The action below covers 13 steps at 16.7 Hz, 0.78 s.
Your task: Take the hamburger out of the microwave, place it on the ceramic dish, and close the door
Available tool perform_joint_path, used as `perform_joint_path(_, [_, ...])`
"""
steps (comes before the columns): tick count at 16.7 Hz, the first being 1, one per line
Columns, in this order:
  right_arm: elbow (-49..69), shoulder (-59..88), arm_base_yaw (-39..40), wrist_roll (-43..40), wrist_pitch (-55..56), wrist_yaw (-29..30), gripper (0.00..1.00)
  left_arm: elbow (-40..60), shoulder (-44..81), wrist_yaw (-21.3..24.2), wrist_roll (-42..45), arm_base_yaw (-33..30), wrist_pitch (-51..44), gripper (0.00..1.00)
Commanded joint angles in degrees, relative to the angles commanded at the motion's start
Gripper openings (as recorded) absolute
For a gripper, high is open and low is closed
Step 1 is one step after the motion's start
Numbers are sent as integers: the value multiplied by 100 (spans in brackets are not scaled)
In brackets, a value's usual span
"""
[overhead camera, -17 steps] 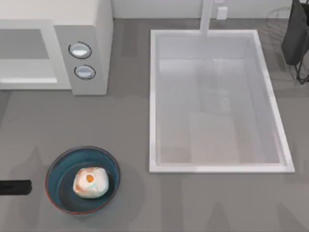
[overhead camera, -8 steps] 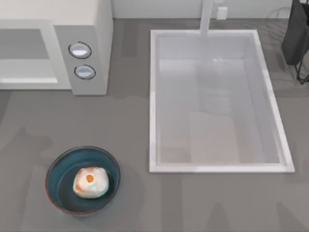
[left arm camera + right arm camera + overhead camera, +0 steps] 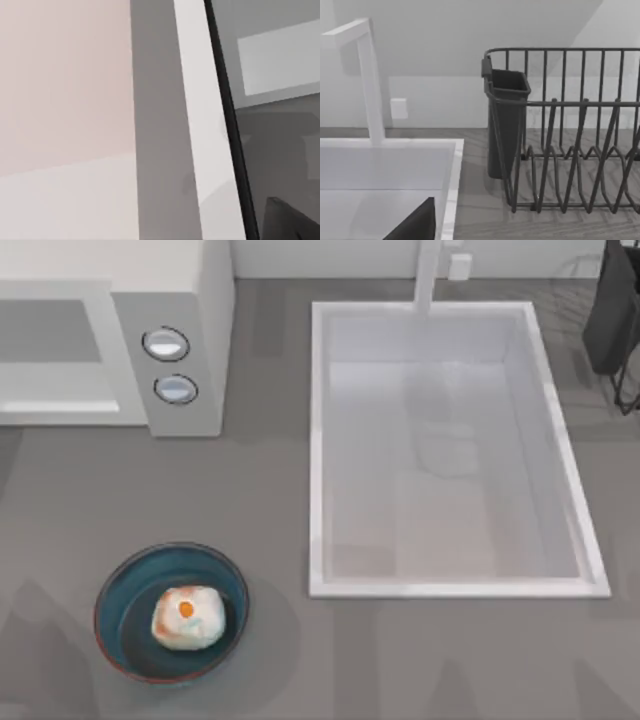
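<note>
Top view: hamburger [image 3: 187,618] sat in ceramic dish [image 3: 112,585], microwave [image 3: 180,300] cavity open. Right wrist view: dish rack [image 3: 570,130] beside sink [image 3: 451,165]. Jaw state of both grippers: cannot tell.

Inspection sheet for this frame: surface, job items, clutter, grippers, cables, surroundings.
Surface: grey countertop.
Job's things: hamburger lies inside the ceramic dish, near the table's left front; microwave at back left, cavity open to view; door close before the left wrist camera.
Clutter: dish rack with a dark cup at back right.
Grippers: a dark fingertip at the bottom of each wrist view.
Cables: nothing seen.
Surroundings: white sink with faucet, pale wall.
</note>
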Motion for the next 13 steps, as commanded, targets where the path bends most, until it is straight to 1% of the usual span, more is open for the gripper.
perform_joint_path(3, [0, 0, 0, 0, 0, 0, 100, 918, 1526, 676, 569, 1022, -495, 0])
perform_joint_path(6, [0, 0, 0, 0, 0, 0, 100, 1566, 2515, 1130, 956, 1736, -904, 0])
perform_joint_path(9, [0, 0, 0, 0, 0, 0, 100, 1898, 2959, 1375, 1161, 2098, -1161, 0])
perform_joint_path(13, [0, 0, 0, 0, 0, 0, 100, 1953, 3012, 1418, 1198, 2155, -1213, 0])
